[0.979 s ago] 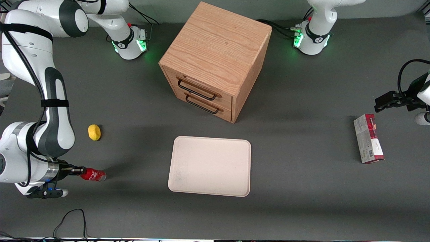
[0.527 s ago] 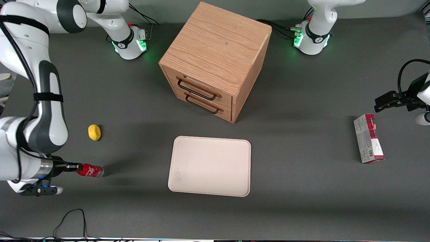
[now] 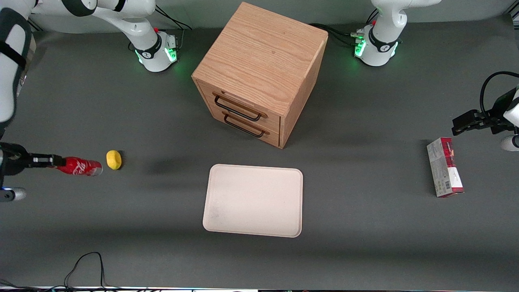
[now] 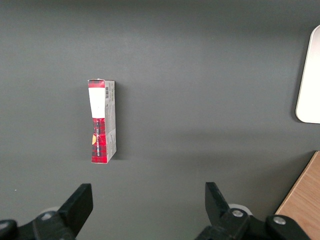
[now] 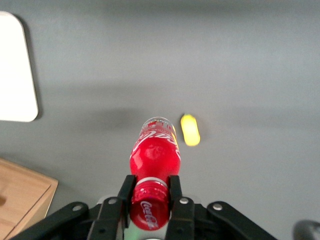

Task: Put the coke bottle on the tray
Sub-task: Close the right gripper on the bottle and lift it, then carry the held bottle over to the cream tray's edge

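Gripper (image 5: 150, 192) pinches the small red coke bottle (image 3: 79, 166) by its cap above the table; it could swing loose before reaching the cream rectangular tray (image 3: 254, 200).

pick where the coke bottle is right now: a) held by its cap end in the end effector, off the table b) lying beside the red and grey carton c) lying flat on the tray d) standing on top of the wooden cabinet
a: the end effector is shut on the cap end of the coke bottle, which hangs above the table near the lemon, while the tray holds nothing.
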